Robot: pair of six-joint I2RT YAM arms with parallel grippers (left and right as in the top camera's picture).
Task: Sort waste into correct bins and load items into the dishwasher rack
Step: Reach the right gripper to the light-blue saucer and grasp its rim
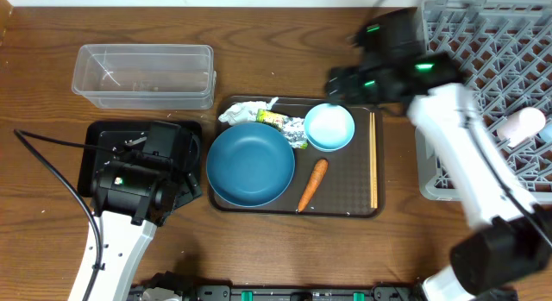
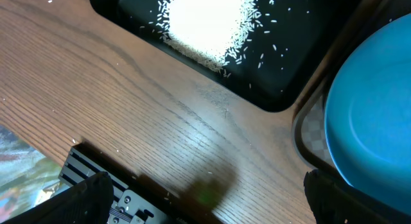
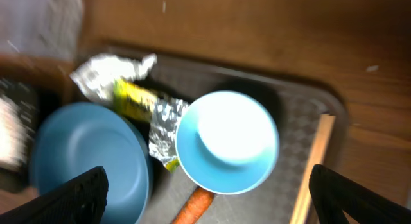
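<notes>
The wooden table (image 1: 52, 85) shows bare right under the left gripper (image 2: 205, 208), with the shallow black tray (image 2: 321, 63) just ahead of it and the clear plastic tub (image 1: 142, 75) further out beyond that tray. The dark brown serving tray (image 1: 345, 176) lies below the right gripper (image 3: 218, 201), between the two hands. The grey dishwasher rack (image 1: 483, 68) stands just to that hand's right, near the serving tray.

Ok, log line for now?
left gripper open by white rice heap in shallow black tray | right gripper open above small light-blue bowl | orange carrot on dark brown serving tray
</notes>
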